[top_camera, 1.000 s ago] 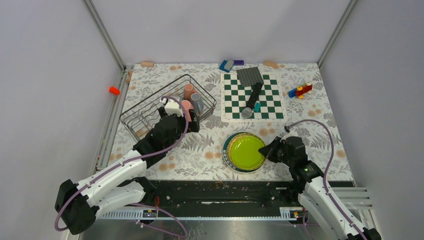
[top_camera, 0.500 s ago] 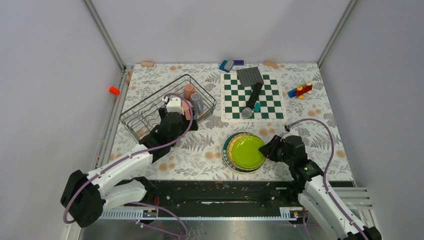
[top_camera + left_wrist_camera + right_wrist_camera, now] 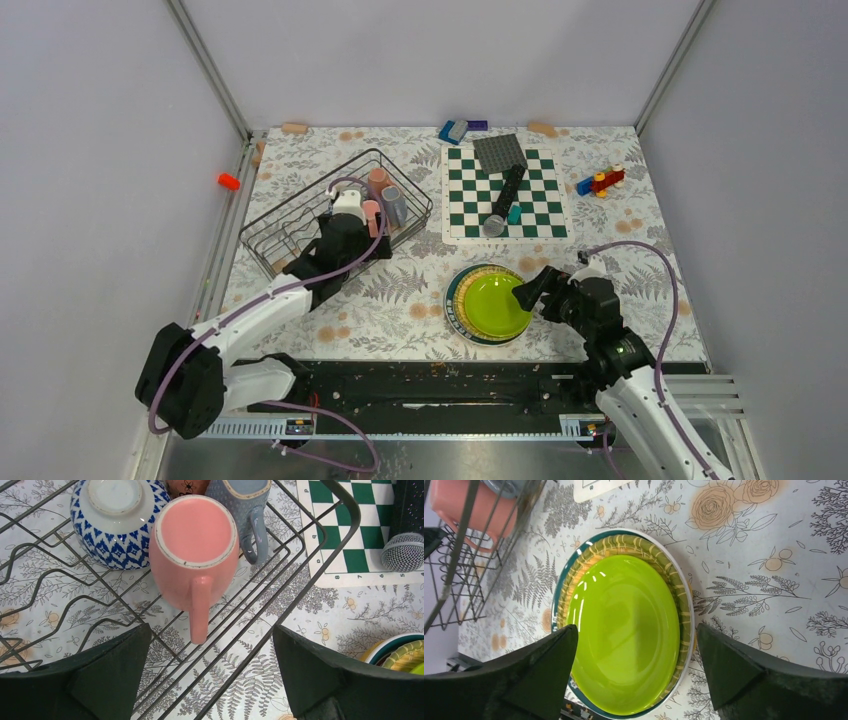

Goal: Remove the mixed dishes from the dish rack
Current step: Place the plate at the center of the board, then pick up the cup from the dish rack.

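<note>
Top view: the dish rack (image 3: 292, 224) stands on the counter (image 3: 400, 292), with the pink mug (image 3: 371, 214) and grey mug (image 3: 394, 205) in its right end. The stacked plates (image 3: 488, 303) lie outside the rack, to its right.

Left wrist: the left jaws are spread wide and empty. The pink mug lies in the rack between them, untouched, beside an upturned blue bowl (image 3: 114, 520).

Right wrist: the right jaws are wide open and empty, flanking the plates right of the rack.

Three plates are counted in the stack (image 3: 488, 305): one lime-green plate (image 3: 626, 630), one yellow-orange plate (image 3: 624, 543), one white plate (image 3: 692, 630). And in the one dish rack (image 3: 300, 225), two mugs are tallied, a pink mug (image 3: 195, 545) and a grey mug (image 3: 247, 505), plus one blue patterned bowl (image 3: 112, 522). One orange patterned piece (image 3: 187, 486) is only glimpsed. One chessboard (image 3: 540, 190) is logged.
</note>
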`<state>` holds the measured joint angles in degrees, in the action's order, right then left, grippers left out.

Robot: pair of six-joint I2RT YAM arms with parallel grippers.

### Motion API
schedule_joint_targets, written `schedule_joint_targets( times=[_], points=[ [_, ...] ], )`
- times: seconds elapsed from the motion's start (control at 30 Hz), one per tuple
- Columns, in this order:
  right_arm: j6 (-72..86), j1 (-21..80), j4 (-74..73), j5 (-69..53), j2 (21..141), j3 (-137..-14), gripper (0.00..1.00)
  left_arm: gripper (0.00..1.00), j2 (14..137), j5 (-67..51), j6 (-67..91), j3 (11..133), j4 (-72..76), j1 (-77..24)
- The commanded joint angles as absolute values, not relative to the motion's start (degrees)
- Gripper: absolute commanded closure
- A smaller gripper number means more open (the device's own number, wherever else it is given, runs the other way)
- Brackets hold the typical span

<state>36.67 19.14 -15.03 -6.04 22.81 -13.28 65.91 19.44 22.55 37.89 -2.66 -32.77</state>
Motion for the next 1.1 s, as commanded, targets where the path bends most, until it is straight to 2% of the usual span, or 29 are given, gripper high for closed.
schedule_joint_targets(
  times=[0.0, 0.17, 0.43, 0.6, 0.73, 0.93, 1.07],
  points=[
    [35.51, 19.51, -15.98, -3.95, 20.45, -15.69, 0.01, 0.05, 67.52, 17.47, 22.30, 41.07, -1.16, -31.96],
    [35.55, 19.51, -15.94, -2.91, 18.68, -15.22, 0.00, 0.10, 69.59, 17.55, 21.86, 42.14, -1.55, -30.68],
    [35.39, 19.51, -15.22, -3.43, 16.14, -14.50, 0.00, 0.31, 75.11, 10.03, 20.88, 45.34, -0.53, -26.13],
    [35.12, 19.53, -12.72, -5.82, 16.07, -13.50, 0.00, 0.40, 78.09, 7.62, 20.36, 46.91, -0.99, -25.41],
    [35.48, 19.51, -6.12, -10.48, 19.57, -11.75, 0.00, 0.42, 78.99, 7.47, 20.39, 47.55, -1.43, -25.40],
    [34.76, 19.51, -6.04, -8.08, 28.94, -13.13, 0.00, 0.43, 79.08, 6.87, 20.54, 47.37, -1.45, -25.40],
    [34.78, 19.56, -2.24, -12.83, 32.45, -12.84, 0.00, 0.45, 79.42, 7.33, 20.64, 47.72, -2.25, -25.36]
  ],
)
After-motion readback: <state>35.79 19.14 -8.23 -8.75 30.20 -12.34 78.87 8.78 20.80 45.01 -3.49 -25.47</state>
